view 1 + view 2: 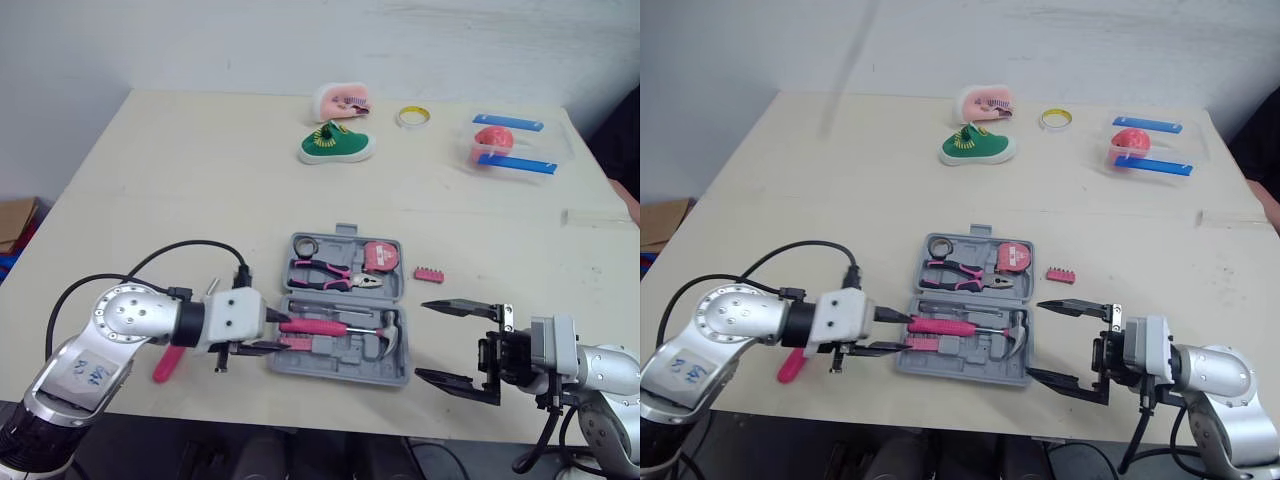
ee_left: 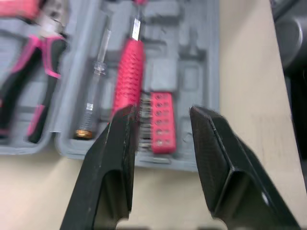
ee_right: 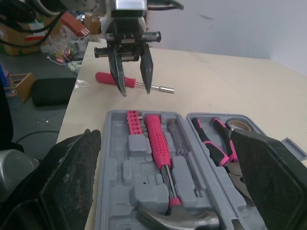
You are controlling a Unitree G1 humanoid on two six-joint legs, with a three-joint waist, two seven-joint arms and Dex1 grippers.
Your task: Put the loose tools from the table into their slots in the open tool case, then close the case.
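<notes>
Left gripper [image 1: 278,334] hovers with fingers spread at the left edge of the open tool case [image 1: 330,372], over a seated bit holder [image 2: 160,122]. The loose pink screwdriver [image 1: 165,362] lies on the table back beneath that arm, handle toward the near edge and shaft pointing away. The right gripper [image 1: 422,340], spread wide, is nearer the loose red bit strip [image 1: 428,273] to the right of the case.

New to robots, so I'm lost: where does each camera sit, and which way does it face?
Left eye: on the head, looking down at table, case, left tool and right tool.
Right eye: beside it, same scene.
Left wrist: left arm, along the open left tool toward the hammer.
Right wrist: right arm, past the open right tool, across the case to the left tool.
Both wrist views show the hammer.
</notes>
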